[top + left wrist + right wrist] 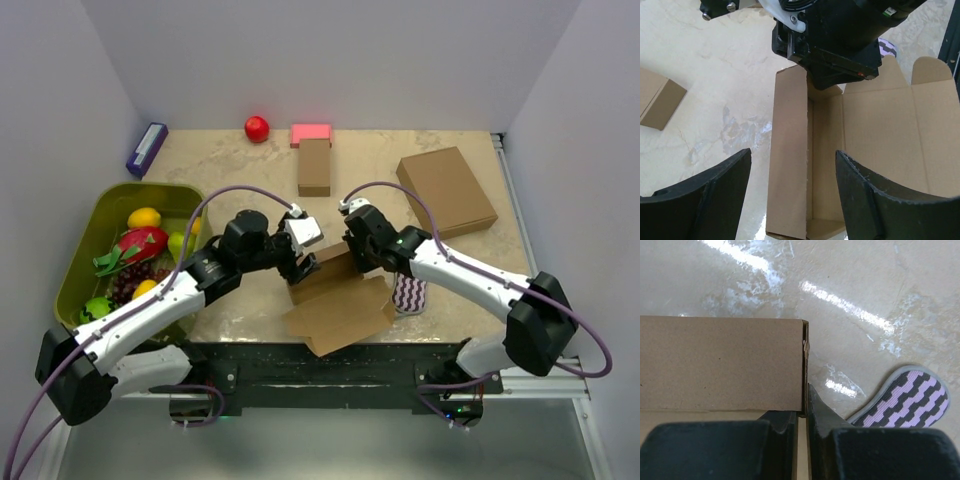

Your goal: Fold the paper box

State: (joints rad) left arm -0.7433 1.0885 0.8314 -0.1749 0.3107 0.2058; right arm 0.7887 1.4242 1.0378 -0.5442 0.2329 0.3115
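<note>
The paper box (340, 305) lies half folded near the table's front edge, with one long wall raised and its lid flap spread flat toward the arms. My right gripper (352, 255) is shut on an end corner of the raised wall. In the right wrist view the thin cardboard edge (804, 365) runs straight into the pinched fingers (817, 412). My left gripper (792, 160) hovers open over the other end of the same raised wall (790, 125), one finger on each side and not touching it. The right gripper (840, 45) shows at the far end of that view.
A green bin (100, 205) of fruit stands at the left. A purple striped object (409, 293) lies just right of the box. Farther back are a narrow brown box (314, 167), a larger brown box (446, 190), a pink block (311, 133), a red ball (257, 128) and a purple box (146, 149).
</note>
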